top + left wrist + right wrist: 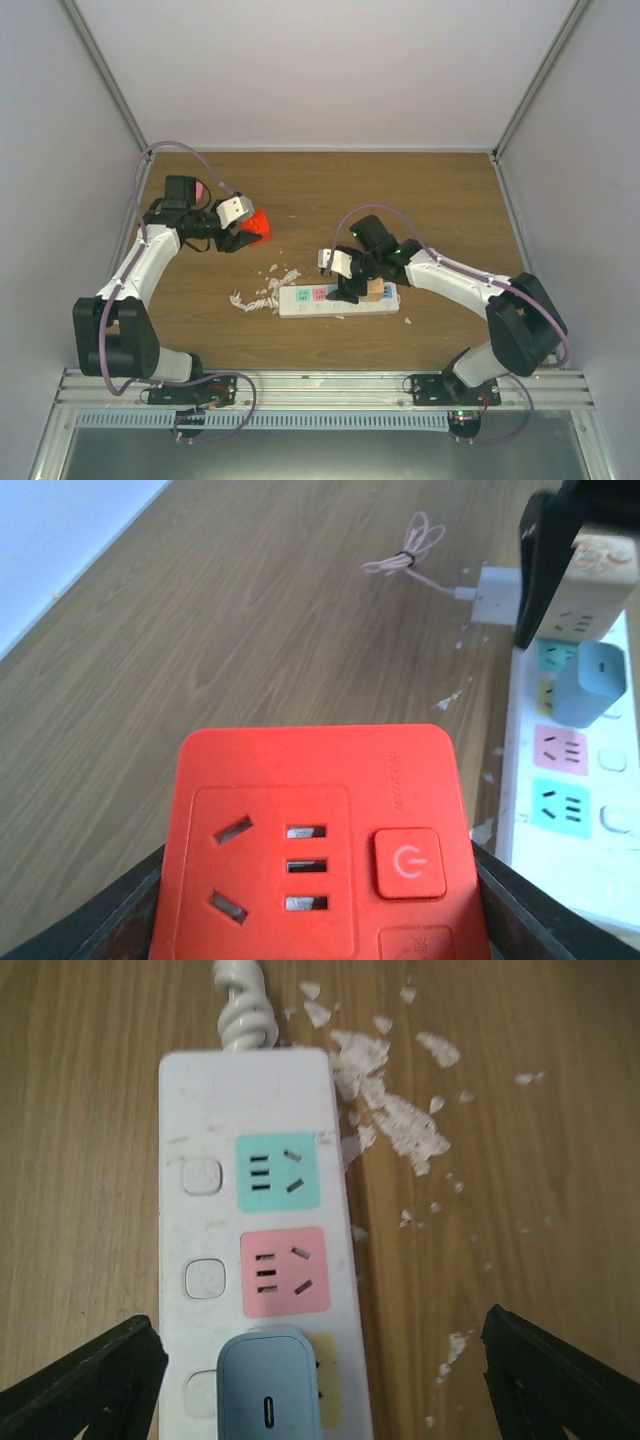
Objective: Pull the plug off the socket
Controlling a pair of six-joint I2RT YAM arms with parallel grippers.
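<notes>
While my left gripper [243, 235] clamps a glossy square red adapter [318, 830], my right gripper [315, 1360] stands released. Rounded grey-blue plug [268, 1390] sits in smooth white socket [200, 1110]

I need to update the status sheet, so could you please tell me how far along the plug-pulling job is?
Looks done: the left hand holds a red adapter up, away from the socket. In hand: the right hand is open, straddling a blue-grey plug seated in the yellow outlet, not touching it. Left: close on that plug and pull it free.
</notes>
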